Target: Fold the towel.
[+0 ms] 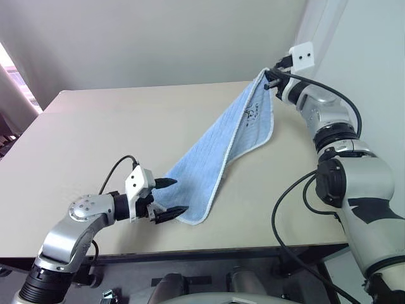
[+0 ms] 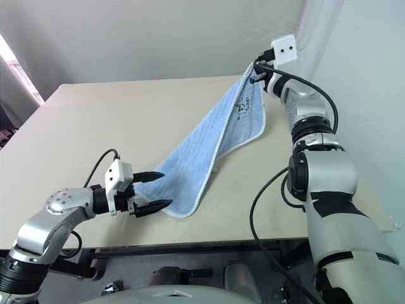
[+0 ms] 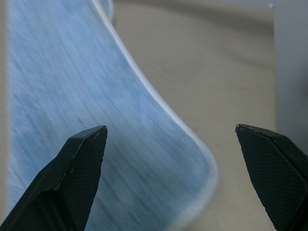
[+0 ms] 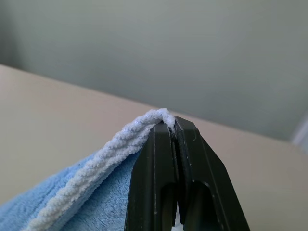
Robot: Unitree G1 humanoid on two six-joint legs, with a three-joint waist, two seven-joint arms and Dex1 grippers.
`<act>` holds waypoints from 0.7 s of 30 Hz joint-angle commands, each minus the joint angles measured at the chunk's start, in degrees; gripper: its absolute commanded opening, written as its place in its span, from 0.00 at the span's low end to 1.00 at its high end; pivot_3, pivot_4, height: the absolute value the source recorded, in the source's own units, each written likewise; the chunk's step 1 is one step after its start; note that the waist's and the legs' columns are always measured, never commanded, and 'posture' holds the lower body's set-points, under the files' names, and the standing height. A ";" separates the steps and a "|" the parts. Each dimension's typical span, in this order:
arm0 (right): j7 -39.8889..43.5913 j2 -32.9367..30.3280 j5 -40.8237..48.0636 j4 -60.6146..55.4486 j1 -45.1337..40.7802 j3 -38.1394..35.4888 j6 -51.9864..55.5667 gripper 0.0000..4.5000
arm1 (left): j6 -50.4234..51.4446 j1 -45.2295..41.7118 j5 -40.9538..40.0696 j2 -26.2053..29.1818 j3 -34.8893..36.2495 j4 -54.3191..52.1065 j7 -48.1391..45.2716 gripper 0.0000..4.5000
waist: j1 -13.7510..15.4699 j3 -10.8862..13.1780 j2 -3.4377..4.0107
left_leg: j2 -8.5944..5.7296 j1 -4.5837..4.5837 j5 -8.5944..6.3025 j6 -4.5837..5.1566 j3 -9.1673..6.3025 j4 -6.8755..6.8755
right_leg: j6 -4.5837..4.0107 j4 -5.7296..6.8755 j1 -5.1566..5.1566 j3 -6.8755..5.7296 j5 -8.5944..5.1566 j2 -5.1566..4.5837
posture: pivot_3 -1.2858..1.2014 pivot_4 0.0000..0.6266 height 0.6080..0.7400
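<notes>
Right gripper (image 1: 273, 77) pinching one towel (image 1: 215, 152) by a raised corner; left gripper (image 1: 169, 199) spread wide at the low end.
One towel, two grippers, one table (image 1: 95, 145): cloth slopes from the far right corner down to the near edge, soft, light and limp, likely to sag; best taken at the stitched corners.

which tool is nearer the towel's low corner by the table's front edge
Left. The left tool is open right beside the low corner of the towel. The right tool pinches the towel's opposite, raised corner.
</notes>
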 commanded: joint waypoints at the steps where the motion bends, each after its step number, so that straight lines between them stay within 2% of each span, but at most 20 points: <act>1: -0.32 -0.11 0.70 -1.10 -4.15 -1.34 -0.99 0.01 | -1.22 -0.09 2.20 -0.20 -2.71 -0.21 -0.27 1.00 | 0.01 0.00 0.00 | 0.00 0.00 0.00 0.00 0.00 0.01 | 0.00 0.00 0.01 0.00 0.00 0.00 | 0.52 0.00 0.93; 7: 0.67 0.79 1.50 -2.07 -6.13 -2.24 -1.08 0.01 | -3.04 -1.84 5.91 -2.95 -6.39 3.71 0.81 1.00 | 0.06 0.00 0.01 | 0.00 0.01 0.00 0.00 0.01 0.02 | 0.00 0.07 -0.01 0.01 0.00 0.00 | 0.52 0.00 0.93; 15: 1.88 1.51 1.32 -2.48 -5.71 -2.16 -1.20 0.01 | -2.37 -9.13 9.07 -9.06 -10.00 11.01 2.24 1.00 | 0.08 0.00 0.00 | -0.01 0.05 0.01 0.01 0.00 0.13 | 0.03 0.31 -0.03 0.01 -0.01 0.00 | 0.52 0.00 0.93; 21: 1.80 1.59 1.25 -2.66 -5.07 -2.11 -1.30 0.01 | 1.92 -13.02 9.84 -7.55 -13.07 10.51 -0.91 1.00 | -0.11 0.00 0.00 | -0.02 0.04 0.01 0.01 0.01 0.12 | 0.07 0.35 -0.07 0.02 -0.03 0.01 | 0.52 0.00 0.93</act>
